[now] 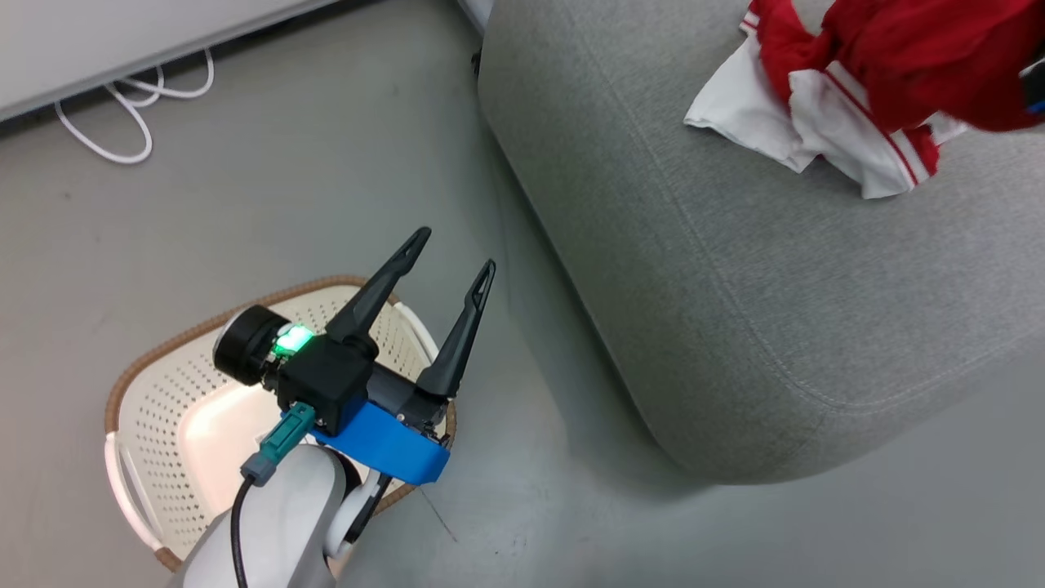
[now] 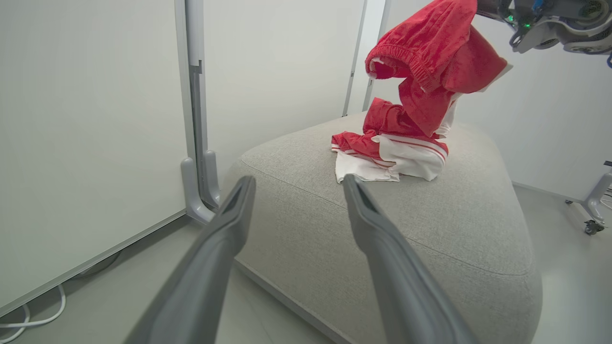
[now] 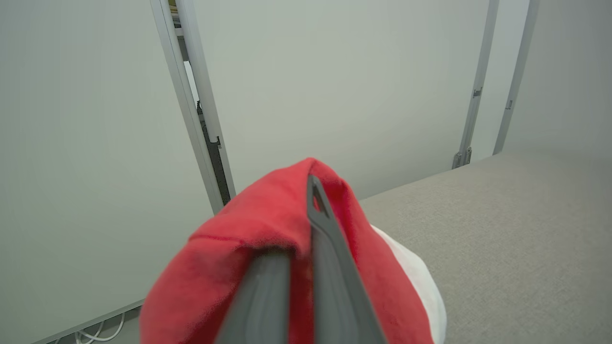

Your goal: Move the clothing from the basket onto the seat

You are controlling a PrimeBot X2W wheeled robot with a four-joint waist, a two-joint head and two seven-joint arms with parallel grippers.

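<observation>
Grey floor (image 1: 326,163) beside pale wall panels (image 2: 95,119): clothing (image 1: 898,65) at the seat (image 1: 735,286), held by one arm

The red and white clothing hangs from the right gripper (image 3: 308,200), whose fingers are clamped together on a fold of red fabric; its lower white-panelled end lies on the top of the grey seat. The left gripper (image 1: 456,249) hovers with fingers spread wide and holding nothing, above the cream perforated basket (image 1: 163,408), which stands on the floor near the seat's edge. A white cable (image 1: 122,122) lies along the wall base
</observation>
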